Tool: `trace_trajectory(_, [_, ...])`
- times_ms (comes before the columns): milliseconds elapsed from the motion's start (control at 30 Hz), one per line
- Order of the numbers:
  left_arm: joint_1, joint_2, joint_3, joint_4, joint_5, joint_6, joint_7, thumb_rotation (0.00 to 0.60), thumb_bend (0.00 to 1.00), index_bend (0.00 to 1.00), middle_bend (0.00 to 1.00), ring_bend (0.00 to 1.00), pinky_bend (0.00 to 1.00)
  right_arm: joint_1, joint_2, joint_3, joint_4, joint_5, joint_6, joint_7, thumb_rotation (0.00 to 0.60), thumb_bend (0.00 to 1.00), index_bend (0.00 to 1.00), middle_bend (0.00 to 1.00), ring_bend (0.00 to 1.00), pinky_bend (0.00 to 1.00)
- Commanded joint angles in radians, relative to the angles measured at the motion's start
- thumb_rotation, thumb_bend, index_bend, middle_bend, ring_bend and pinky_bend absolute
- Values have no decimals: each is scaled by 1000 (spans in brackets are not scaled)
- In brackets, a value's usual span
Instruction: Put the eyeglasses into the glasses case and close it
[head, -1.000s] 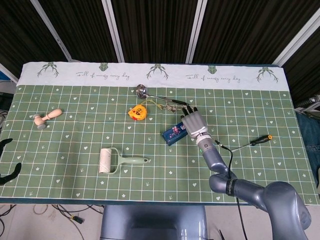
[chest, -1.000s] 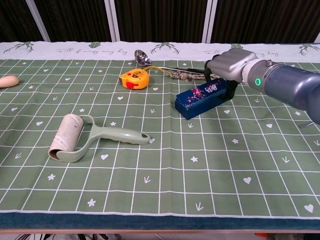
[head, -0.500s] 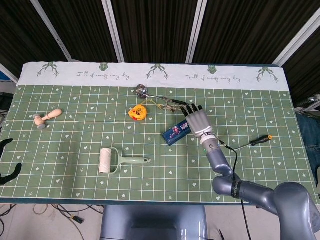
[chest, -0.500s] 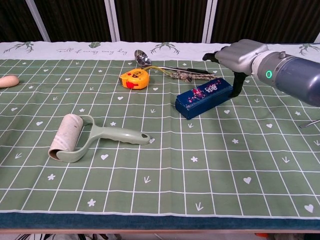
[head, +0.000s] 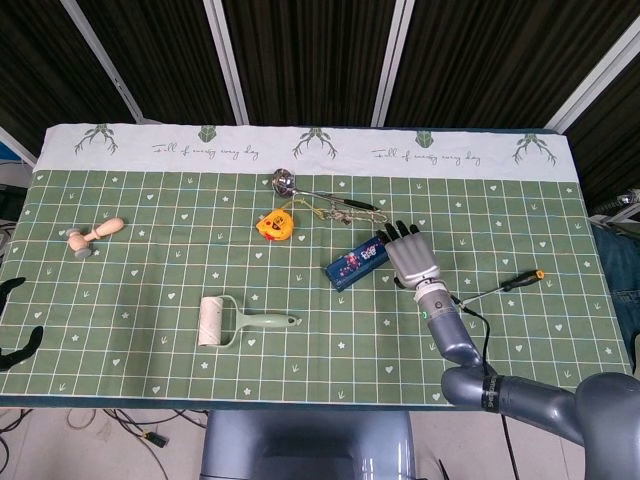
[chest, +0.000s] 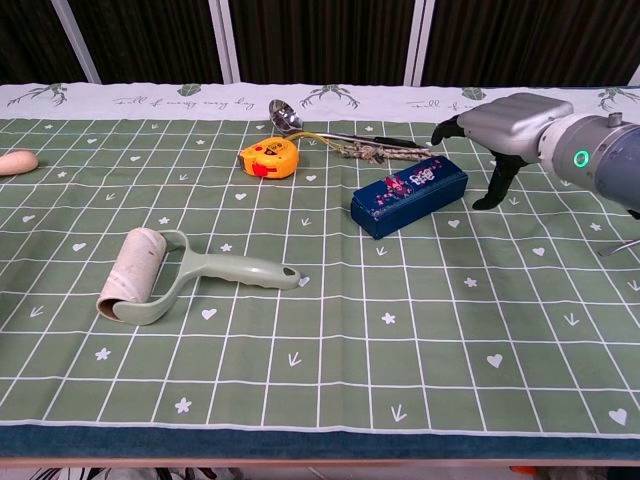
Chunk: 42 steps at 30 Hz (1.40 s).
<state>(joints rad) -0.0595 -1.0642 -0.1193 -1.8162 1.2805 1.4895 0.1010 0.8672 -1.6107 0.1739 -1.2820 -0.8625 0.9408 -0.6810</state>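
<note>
The glasses case (head: 357, 262) (chest: 408, 195) is a dark blue box with a pink and white print. It lies shut and slanted on the green grid cloth, right of centre. No eyeglasses show anywhere outside it. My right hand (head: 413, 257) (chest: 505, 125) hovers just right of the case's right end, fingers spread and pointing away from me, thumb hanging down. It holds nothing and a small gap separates it from the case. My left hand shows only at the left edge of the head view.
A steel ladle (head: 283, 181) (chest: 282, 113) and a yellow tape measure (head: 275, 224) (chest: 269, 157) lie behind the case. A lint roller (head: 225, 322) (chest: 150, 279) sits front left, a wooden piece (head: 92, 236) far left, a screwdriver (head: 505, 284) right.
My right hand left the case's right end and drew back to the right, toward the table's near side. The case has stayed shut and in place.
</note>
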Motion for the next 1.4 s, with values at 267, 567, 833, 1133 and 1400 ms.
trace_trajectory(267, [0,1,0,1,-2,-2,-1,600,310,188,0,0,0,-2,-20,-7,23,-6,-7,8,600,285,200,146,125,225])
trace_trajectory(567, [-1,1,0,0,-3,-3,-1,600,311,188,0,0,0,-3,-30,-15,34,-8,-17,9,600,289,207,146,125,224])
trace_trajectory(833, [-1,1,1,2,-1,-3,-2,600,311,188,0,0,0,6,-37,-24,52,-18,-37,0,600,301,229,146,125,224])
trace_trajectory(1133, [1,3,1,-1,4,1,-7,600,311,189,0,0,0,9,-33,-25,42,-30,-27,-13,600,303,307,145,124,225])
trace_trajectory(1400, [1,5,0,-1,4,-1,-10,600,311,188,0,0,0,-7,53,23,-73,-41,65,-16,600,301,182,145,124,225])
